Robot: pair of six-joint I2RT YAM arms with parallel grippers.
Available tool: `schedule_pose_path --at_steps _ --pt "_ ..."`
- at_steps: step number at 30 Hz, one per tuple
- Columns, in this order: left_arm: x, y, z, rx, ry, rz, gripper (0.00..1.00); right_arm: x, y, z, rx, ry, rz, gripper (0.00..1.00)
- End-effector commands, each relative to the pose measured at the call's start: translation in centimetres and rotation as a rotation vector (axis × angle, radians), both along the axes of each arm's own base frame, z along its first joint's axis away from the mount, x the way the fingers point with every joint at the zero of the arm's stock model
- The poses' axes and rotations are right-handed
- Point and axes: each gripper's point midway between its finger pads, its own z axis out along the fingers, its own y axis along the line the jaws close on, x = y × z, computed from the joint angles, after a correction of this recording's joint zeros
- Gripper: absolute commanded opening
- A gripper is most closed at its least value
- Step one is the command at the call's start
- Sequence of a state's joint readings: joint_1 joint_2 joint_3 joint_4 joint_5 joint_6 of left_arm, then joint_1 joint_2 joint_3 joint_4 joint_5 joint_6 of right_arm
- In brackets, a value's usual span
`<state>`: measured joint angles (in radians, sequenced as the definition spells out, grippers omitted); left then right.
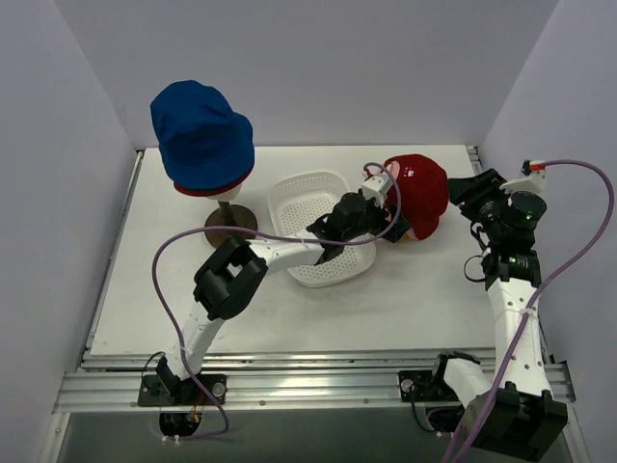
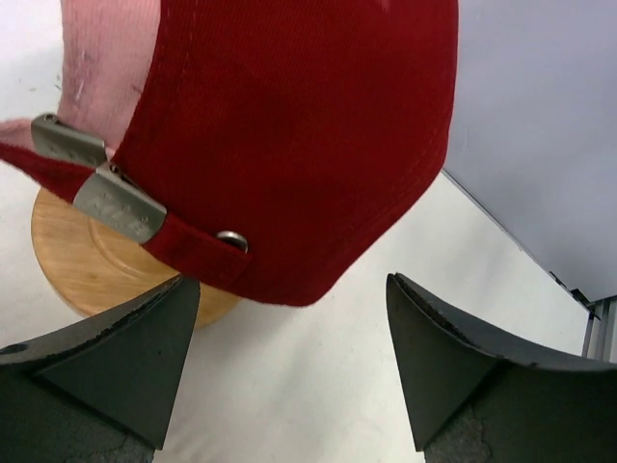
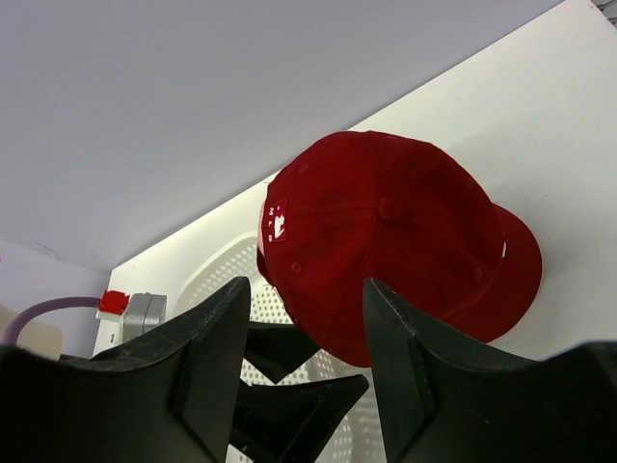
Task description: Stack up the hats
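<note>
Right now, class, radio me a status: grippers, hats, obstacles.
Left gripper open at back edge of red cap. Right gripper open, empty. Red cap sits over pink cap. Basket lies between it and blue hat.

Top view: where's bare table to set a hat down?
Bare table: the wide near strip between the basket and the rail; also the near-left corner in front of the stand base. Crowded: centre-right, where the left hand and red cap bunch beside the basket.

No wording can be read anywhere. The red cap [image 3: 386, 241] bears a small red-and-white patch [image 3: 279, 220] on its crown, a logo of some kind but too small to make out. Its metal buckle [image 2: 120, 201] carries embossed marks, blurred beyond reading.
</note>
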<state>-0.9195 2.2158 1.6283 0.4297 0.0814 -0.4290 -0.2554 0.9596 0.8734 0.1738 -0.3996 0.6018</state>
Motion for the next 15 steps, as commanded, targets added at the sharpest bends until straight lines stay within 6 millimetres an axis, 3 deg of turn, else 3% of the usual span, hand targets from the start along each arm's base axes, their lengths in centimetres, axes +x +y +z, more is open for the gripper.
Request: schedule_pose_path --at_steps 1,6,8,10,15 --pt "1.4 -1.0 3.8 -0.088 -0.086 0.018 0.86 -0.3 0.1 2.3 -0.03 -0.074 0.026 0.46" --pt "2.2 -1.6 4.1 -0.096 -0.091 0.012 0.78 -0.1 -0.1 2.1 -0.031 -0.075 0.023 0.46" --pt "2.4 -1.6 4.2 -0.101 -0.091 0.017 0.72 0.0 -0.3 1.6 -0.03 -0.062 0.019 0.46" --pt "2.6 -1.3 3.9 -0.091 -0.086 0.03 0.6 0.2 -0.6 1.0 -0.032 -0.05 0.01 0.46" --pt "3.3 -0.3 3.6 -0.076 -0.075 0.083 0.47 0.5 -0.9 0.3 -0.014 -0.047 0.013 0.46"
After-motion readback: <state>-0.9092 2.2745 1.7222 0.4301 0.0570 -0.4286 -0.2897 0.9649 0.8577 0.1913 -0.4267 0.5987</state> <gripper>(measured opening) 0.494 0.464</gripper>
